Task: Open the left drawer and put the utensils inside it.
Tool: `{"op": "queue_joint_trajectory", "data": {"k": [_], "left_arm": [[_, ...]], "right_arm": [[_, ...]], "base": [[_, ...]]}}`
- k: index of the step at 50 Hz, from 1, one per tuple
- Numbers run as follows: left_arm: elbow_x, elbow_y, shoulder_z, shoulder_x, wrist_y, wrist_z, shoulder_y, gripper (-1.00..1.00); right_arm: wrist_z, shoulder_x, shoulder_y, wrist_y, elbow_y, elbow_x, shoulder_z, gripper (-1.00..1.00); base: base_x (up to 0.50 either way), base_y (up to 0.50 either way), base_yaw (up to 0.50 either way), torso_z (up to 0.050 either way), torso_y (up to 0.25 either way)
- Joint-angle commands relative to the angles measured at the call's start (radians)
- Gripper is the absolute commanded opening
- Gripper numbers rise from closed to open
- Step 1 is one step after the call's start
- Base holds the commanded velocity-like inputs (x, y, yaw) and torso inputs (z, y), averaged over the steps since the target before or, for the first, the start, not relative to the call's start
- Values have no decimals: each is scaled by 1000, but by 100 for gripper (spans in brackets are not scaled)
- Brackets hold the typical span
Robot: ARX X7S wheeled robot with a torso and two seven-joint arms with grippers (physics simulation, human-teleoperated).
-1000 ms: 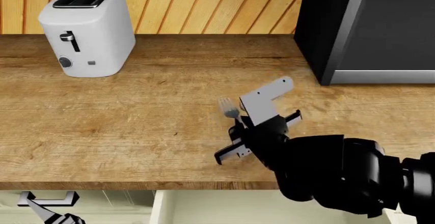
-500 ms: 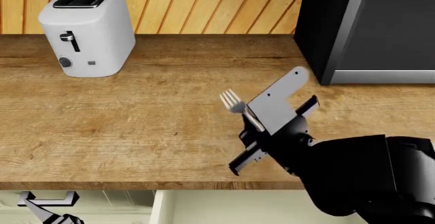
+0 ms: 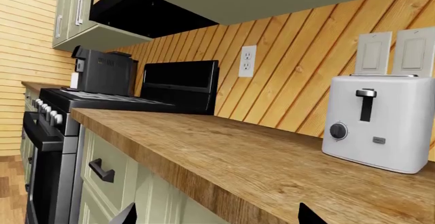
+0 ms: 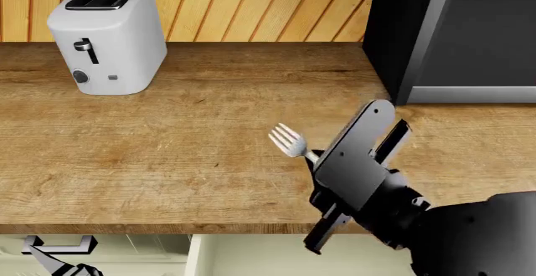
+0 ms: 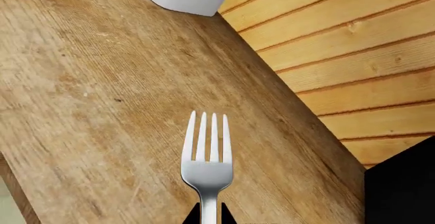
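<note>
Fork [image 4: 289, 140]: tines project from the right hand [image 4: 322, 159], above the wooden surface [image 4: 167, 163], well apart from the toaster [image 4: 107, 37].
Right hand: closed on the fork's handle.
Left hand [image 4: 59, 260]: low beside the cabinets; opening indeterminate.
Drawer: front not identifiable.
Risk: narrow hold near the handle end; fork may pivot or slip during a fast swing.

The pincer [image 5: 209, 218] grips the fork [image 5: 207, 155] above the wooden counter [image 5: 102, 107].
</note>
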Motion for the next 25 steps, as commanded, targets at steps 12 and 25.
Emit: {"op": "queue_joint_trajectory", "data": {"k": [12, 25], "left_arm": [[8, 10, -1, 0, 5, -1, 2, 100], [8, 10, -2, 1, 7, -2, 3, 100]], "right_arm": [[100, 19, 104, 151, -288, 23, -23, -100], [114, -23, 96, 168, -339, -4, -60, -100]], "base": [[0, 0, 0, 0, 0], [0, 0, 0, 0, 0]]}}
